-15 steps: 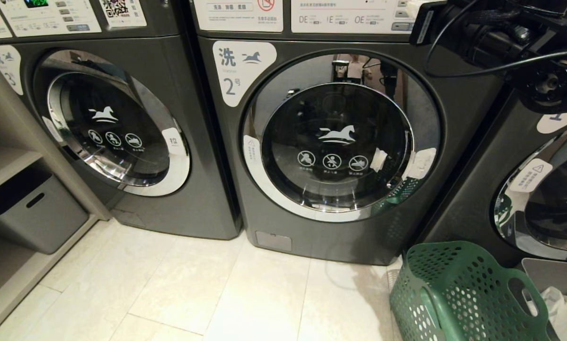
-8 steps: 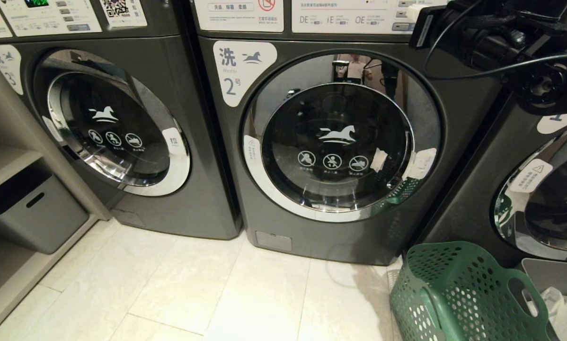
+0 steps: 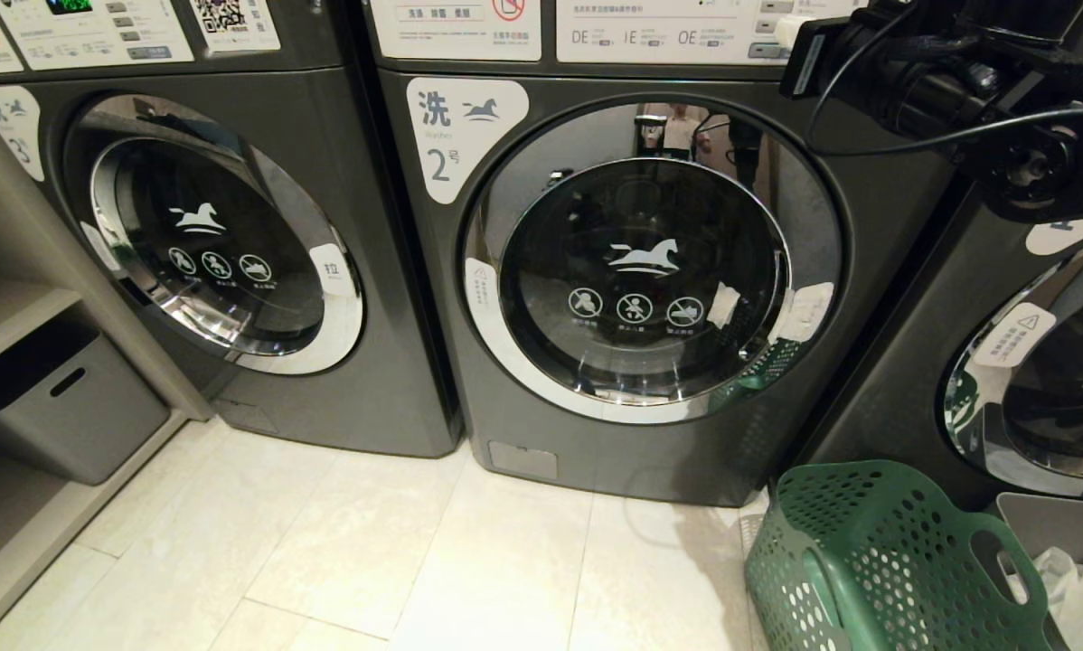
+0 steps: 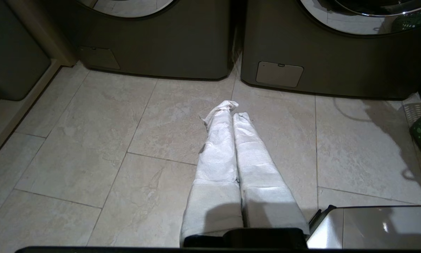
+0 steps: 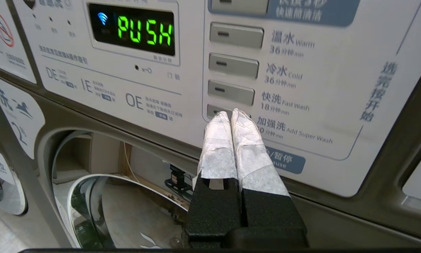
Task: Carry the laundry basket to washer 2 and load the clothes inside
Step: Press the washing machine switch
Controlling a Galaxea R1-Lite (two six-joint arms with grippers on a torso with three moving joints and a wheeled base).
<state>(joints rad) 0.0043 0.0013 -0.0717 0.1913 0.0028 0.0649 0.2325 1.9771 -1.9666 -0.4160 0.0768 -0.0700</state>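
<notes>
A: The right gripper is sitting with its tape-wrapped fingers pressed together, holding nothing, tips right at the lowest grey button on the control panel of washer 2. The display is reading PUSH.

B: So it is poking a button, judging by that. How should it be going about it?

A: I'd say it should be pushing straight into the panel with the closed tips centred on one button, not sliding down toward the blue start/pause key just below. A short, square press, then backing straight off.

B: And the left gripper?

A: It is hanging low over the floor tiles, fingers together as well, empty, pointing toward the washers' bases.

B: Where is the laundry basket?

A: It is standing on the floor just beside washer 2's lower right corner, partly cut off by the frame edge. White cloth is showing beside it at the corner, though I cannot tell whether it is in the basket.

B: Is the door shut?

A: It is looking shut in the head view. The glass is dark and reflective, so I cannot tell whether any clothes are inside. Whether the tips are actually touching the button is hard to make out too.
</notes>
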